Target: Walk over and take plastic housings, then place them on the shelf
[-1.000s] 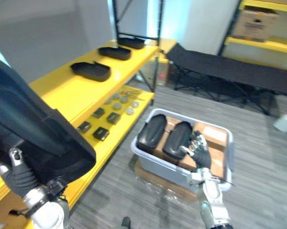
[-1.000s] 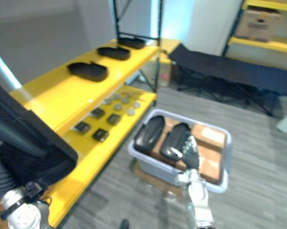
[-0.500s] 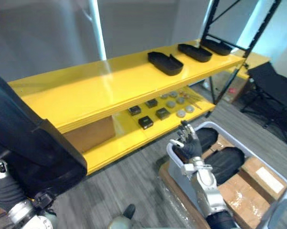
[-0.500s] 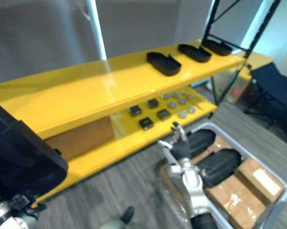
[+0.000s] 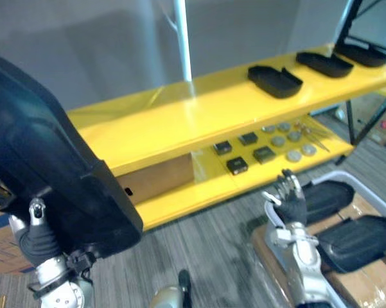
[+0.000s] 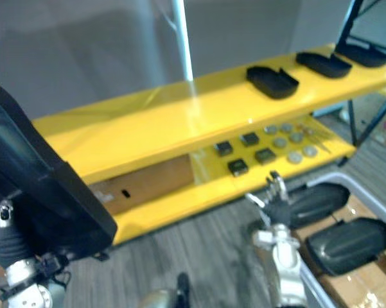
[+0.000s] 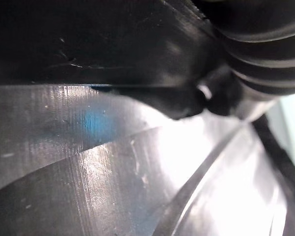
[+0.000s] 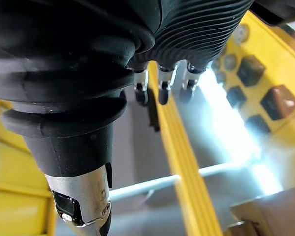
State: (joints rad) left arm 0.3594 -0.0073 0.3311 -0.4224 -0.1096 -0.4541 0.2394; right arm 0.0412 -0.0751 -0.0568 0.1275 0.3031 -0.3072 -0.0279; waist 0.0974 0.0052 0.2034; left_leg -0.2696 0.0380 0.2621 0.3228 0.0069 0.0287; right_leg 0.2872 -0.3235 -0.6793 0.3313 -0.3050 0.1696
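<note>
While the large black plastic housing (image 5: 45, 147) is held in the left hand (image 5: 35, 240) before the yellow metal shelf (image 5: 180, 122), the right hand (image 5: 290, 204) hangs relaxed and empty near the shelf's lower tier.

upper shelf board (image 5: 173, 122): seen bare ahead of the left hand (image 5: 33, 239) | row of black housings (image 5: 274, 81): set well to its right | lower shelf (image 5: 199, 192): taken up by small black blocks, round discs and cardboard box (image 5: 157, 181)

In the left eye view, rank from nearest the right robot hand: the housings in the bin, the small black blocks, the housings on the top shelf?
1. Bin housings, just beside the right robot hand.
2. Small black blocks, lower shelf.
3. Top-shelf housings, beyond and above.
</note>
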